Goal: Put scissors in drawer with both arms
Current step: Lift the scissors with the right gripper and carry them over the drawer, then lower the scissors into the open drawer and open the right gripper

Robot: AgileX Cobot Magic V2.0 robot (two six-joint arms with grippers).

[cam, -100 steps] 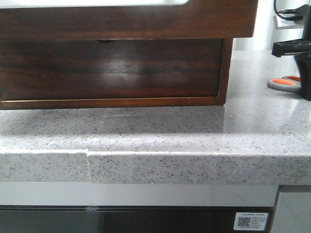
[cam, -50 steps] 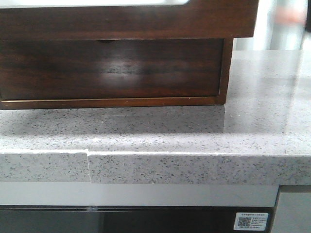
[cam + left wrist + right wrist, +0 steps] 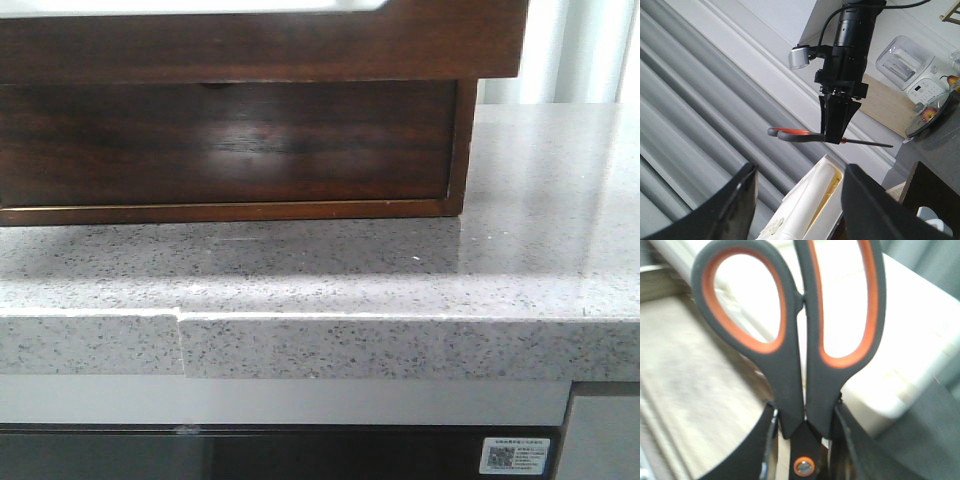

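The scissors [image 3: 790,340], grey handles lined with orange, are clamped near the pivot in my right gripper [image 3: 802,440], which is shut on them. In the left wrist view my right gripper [image 3: 834,140] hangs in the air pointing down, with the scissors [image 3: 790,134] level in it. My left gripper [image 3: 800,200] is open and empty. The drawer [image 3: 260,45] is the shallow dark wood front across the top of the front view, with a long rounded-corner dip in its top edge. Neither gripper nor the scissors show in the front view.
Under the drawer is a taller dark front with a small notch [image 3: 230,140]. Both sit in a wooden cabinet on a speckled grey stone counter [image 3: 400,270]. A long white box [image 3: 815,200] lies beyond my left fingers. A white cooker [image 3: 920,85] stands farther off.
Earlier the scissors lay on the counter at the far right of the front view with my right gripper over them. Both have since left that view.
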